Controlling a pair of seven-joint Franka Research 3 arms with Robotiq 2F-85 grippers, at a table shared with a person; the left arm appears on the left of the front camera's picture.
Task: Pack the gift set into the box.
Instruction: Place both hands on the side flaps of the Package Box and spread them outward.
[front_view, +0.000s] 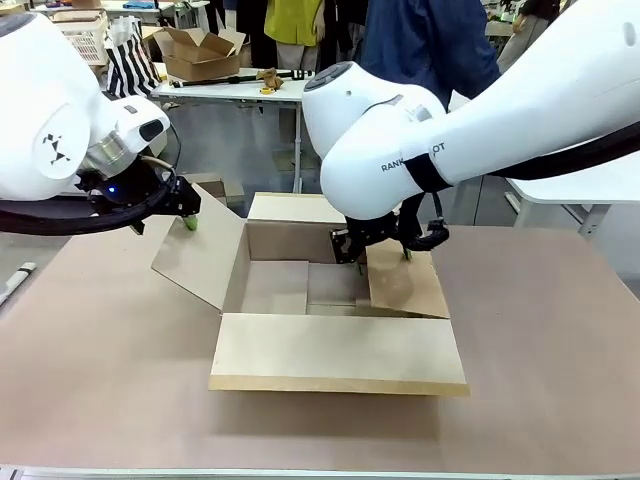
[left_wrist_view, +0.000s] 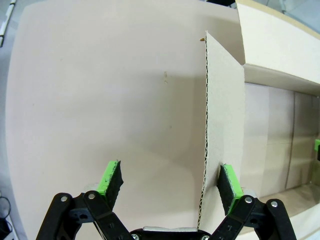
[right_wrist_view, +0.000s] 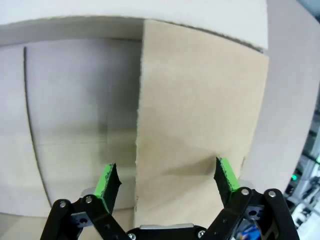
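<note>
1. Beyond the brown table (front_view: 90, 340), a person in a dark blue top (front_view: 425, 40) stands at its far edge. A white table behind carries a smaller open carton (front_view: 200, 52) and a black-and-white striped bag (front_view: 130, 62).
2. Writing: the right arm's casing shows the letters "RANK" and "OT"; the rest is hidden by a black band.
3. The box (front_view: 340, 352) sits at the middle of the table, nearer the far edge, with its flaps open. Inside is only bare cardboard floor.
4. The front view shows the whole box. Its near flap lies flat toward the robot, the left flap (front_view: 195, 260) is splayed outward, and the right flap (front_view: 405, 285) is tipped inward over the opening.
5. The left gripper (front_view: 190, 215) hangs at the left flap's top edge. The left wrist view shows what the front view cannot: the left gripper (left_wrist_view: 170, 182) has its pads apart, with the left flap (left_wrist_view: 222, 115) seen edge-on between them, just beside one pad.
6. The right gripper (front_view: 382, 250) is at the far end of the right flap. In the right wrist view, the right gripper (right_wrist_view: 167, 182) has its fingers spread wide, clamped on nothing, with the right flap (right_wrist_view: 200, 125) below and the box floor beside it.
</note>
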